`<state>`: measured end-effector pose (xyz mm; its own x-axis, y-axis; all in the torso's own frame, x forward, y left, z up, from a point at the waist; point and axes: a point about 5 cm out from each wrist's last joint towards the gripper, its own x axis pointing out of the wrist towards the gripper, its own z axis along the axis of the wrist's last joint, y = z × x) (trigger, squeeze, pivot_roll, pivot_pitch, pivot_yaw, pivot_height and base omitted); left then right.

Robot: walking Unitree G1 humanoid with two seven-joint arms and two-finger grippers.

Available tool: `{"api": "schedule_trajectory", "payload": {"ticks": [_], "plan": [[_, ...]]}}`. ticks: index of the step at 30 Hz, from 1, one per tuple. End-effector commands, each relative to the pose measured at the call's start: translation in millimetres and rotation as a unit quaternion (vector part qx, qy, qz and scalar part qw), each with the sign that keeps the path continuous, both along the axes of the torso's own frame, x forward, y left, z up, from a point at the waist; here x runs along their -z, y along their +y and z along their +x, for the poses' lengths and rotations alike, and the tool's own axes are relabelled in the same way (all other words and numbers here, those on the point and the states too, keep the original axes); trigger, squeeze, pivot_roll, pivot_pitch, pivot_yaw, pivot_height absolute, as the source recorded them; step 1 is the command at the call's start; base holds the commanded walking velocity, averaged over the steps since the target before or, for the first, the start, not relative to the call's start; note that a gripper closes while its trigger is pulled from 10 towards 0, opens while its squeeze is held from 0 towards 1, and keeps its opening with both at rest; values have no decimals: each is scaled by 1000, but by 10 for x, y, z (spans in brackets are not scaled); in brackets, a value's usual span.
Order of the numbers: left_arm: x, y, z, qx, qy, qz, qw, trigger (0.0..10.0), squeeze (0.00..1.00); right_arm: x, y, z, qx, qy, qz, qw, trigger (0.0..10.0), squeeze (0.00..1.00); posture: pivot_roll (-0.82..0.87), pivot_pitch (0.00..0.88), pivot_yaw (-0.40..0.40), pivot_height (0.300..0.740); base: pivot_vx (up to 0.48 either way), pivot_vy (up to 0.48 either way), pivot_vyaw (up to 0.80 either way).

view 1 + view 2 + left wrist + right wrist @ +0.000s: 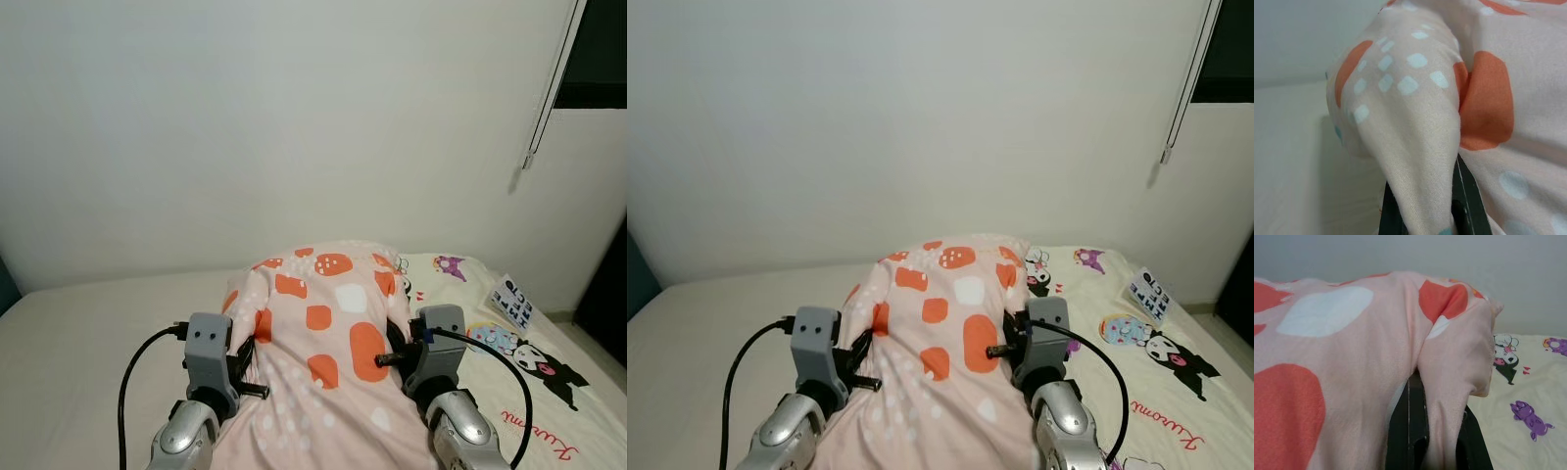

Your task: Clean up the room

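Blanket [328, 343] pinched between left end effector [247, 367] and right end effector [390, 351], its length running away toward wall [294, 117], above bed [78, 333]

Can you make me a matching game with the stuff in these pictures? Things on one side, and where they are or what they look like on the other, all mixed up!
Things:
1. blanket
2. left gripper
3. cartoon sheet
4. cord

Matches:
A. hangs down the wall by the window
B. pink with orange and white spots, held up in the middle
C. spread on the bed, on the robot's right
D. shut on one side of the blanket

Pairs: 1-B, 2-D, 3-C, 4-A
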<state>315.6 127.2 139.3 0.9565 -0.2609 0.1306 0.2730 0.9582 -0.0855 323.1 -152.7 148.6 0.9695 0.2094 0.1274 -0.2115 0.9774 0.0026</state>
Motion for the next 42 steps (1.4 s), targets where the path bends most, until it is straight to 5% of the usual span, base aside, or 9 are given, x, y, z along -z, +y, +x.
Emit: {"api": "schedule_trajectory", "payload": {"ticks": [1, 15, 33, 42], "plan": [[27, -8, -20, 0, -4, 1, 1000, 10000, 0, 91, 116, -36, -31, 11, -8, 999, 10000, 0, -5, 84, -25, 740, 0, 0, 0], [881, -27, -268, 6, 163, 43, 986, 10000, 0, 914, -83, -296, 16, 152, -52, 987, 10000, 0, -4, 87, -17, 740, 0, 0, 0], [883, -35, -300, -11, 131, 57, 990, 10000, 0, 971, -133, -306, 60, 140, -49, 987, 10000, 0, -1, 93, -10, 740, 0, 0, 0], [769, -13, -249, -9, 108, 60, 992, 10000, 0, 708, -239, -195, 93, 83, -31, 992, 10000, 0, 5, 137, 12, 740, 0, 0, 0]]}}
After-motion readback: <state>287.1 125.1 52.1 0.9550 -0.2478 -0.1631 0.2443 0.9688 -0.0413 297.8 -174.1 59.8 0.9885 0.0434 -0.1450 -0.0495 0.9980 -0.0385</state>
